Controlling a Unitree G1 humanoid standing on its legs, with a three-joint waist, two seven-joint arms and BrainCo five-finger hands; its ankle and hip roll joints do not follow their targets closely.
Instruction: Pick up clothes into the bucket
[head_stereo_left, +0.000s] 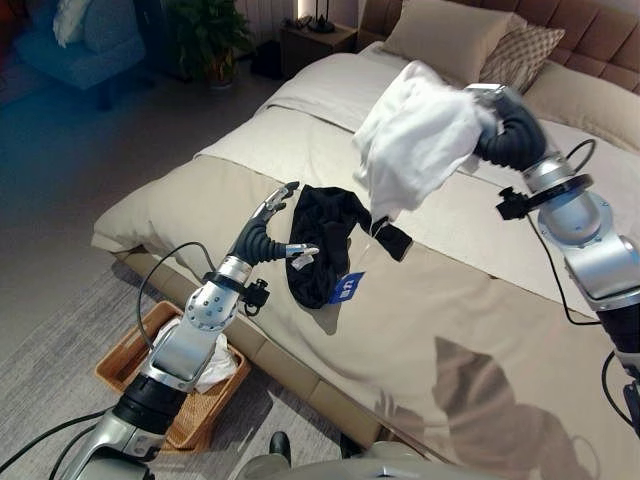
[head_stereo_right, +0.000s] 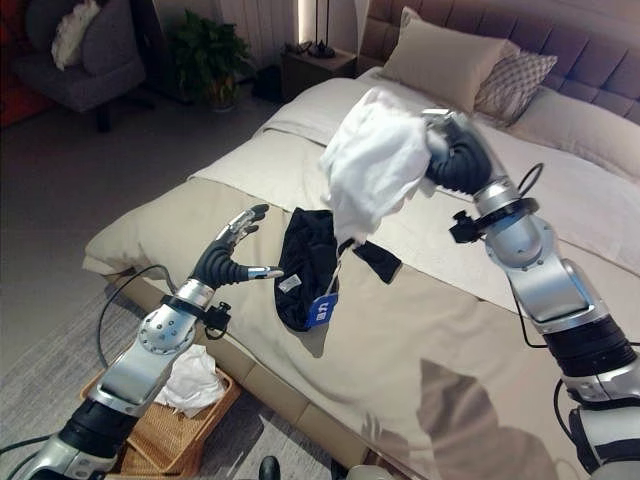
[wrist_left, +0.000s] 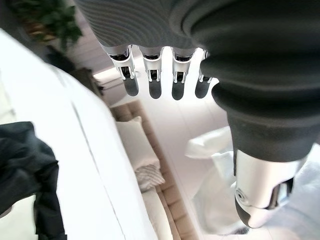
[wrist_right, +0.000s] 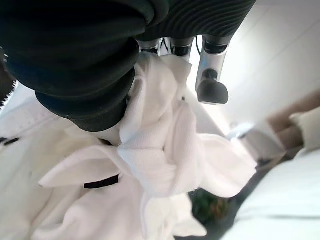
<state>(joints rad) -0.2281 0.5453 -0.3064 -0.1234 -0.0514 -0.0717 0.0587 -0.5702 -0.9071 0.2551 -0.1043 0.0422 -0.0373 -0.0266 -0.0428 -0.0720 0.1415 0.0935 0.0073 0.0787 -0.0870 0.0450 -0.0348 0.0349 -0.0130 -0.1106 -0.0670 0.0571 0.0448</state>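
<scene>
Bedding in beige and white covered the bed (head_stereo_left: 470, 330) that filled the right and middle of the frame, pillows (head_stereo_left: 455, 35) at its upper right, an armchair (head_stereo_left: 70, 45) and a potted plant (head_stereo_left: 210, 40) at upper left. A woven basket (head_stereo_left: 125, 360) with white cloth in it stood on the rug at lower left, beside the bed. The white garment (head_stereo_left: 415, 135) hung in the air above the bed, long axis roughly vertical, clamped in the raised right hand (head_stereo_left: 490, 115). A black garment (head_stereo_left: 325, 240) lay crumpled near the bed's edge, just beside the left hand (head_stereo_left: 270, 235), whose fingers were spread apart, holding nothing.
</scene>
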